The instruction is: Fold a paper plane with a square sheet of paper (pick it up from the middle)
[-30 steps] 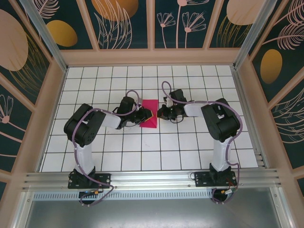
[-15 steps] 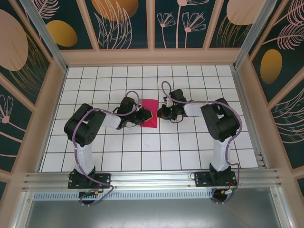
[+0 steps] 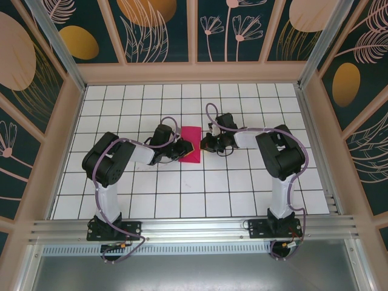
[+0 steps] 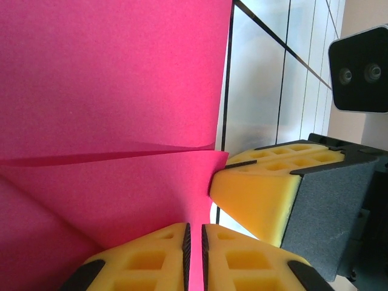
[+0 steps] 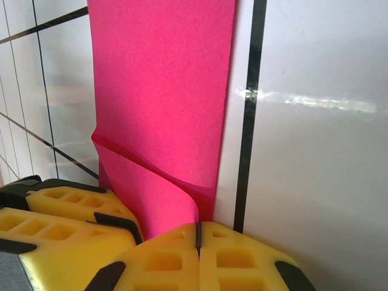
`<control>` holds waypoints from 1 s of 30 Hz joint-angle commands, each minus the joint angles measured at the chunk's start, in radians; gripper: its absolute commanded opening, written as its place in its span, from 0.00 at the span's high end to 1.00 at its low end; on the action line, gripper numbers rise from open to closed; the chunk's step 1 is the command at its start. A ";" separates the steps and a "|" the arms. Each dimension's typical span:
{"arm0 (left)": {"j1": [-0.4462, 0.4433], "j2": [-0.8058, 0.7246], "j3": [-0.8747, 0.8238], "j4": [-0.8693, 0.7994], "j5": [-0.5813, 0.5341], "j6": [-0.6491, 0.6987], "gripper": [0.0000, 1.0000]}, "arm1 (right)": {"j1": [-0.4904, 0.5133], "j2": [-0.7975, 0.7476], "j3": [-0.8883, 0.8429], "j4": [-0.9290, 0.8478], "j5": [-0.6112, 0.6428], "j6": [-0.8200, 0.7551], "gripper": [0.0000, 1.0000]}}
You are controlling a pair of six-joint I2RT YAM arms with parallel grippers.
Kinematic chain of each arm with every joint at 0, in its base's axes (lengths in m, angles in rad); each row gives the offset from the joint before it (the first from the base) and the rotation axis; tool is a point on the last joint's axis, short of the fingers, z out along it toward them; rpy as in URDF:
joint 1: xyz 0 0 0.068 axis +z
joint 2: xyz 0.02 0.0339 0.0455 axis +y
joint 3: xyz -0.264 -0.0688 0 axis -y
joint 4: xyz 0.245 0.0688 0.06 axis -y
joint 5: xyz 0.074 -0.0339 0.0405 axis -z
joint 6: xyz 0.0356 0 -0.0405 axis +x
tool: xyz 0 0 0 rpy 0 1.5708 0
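Observation:
The square sheet of paper (image 3: pixel 191 137), magenta-pink and partly folded, lies on the white grid floor between my two grippers. My left gripper (image 3: pixel 183 149) is at its left edge, and in the left wrist view the gripper (image 4: pixel 194 254) is slightly open at the paper (image 4: pixel 109 79), with pink showing in the thin slit between the pads. My right gripper (image 3: pixel 204 144) is at the right edge. In the right wrist view it (image 5: pixel 198 233) is shut, and a lifted, curled flap of the paper (image 5: pixel 163 91) runs into its seam. The two grippers' yellow fingers nearly touch.
The white tiled floor (image 3: pixel 242 182) with black grid lines spreads all round the paper. Wooden-framed walls (image 3: pixel 194 73) close in the far side and both sides. A metal rail (image 3: pixel 194 229) carries the arm bases at the near edge.
Only the right gripper keeps its hold. The right gripper has not moved, and the paper between the two grippers lies where it did.

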 commanded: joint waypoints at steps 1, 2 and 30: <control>-0.002 0.016 -0.001 -0.030 -0.016 0.018 0.83 | -0.005 0.025 0.027 -0.014 -0.005 -0.028 0.97; -0.002 0.016 -0.001 -0.032 -0.018 0.020 0.83 | -0.004 0.027 0.029 -0.017 -0.005 -0.029 0.97; -0.017 0.012 0.034 -0.256 -0.229 0.025 0.85 | 0.011 -0.104 0.006 -0.024 0.023 -0.032 0.86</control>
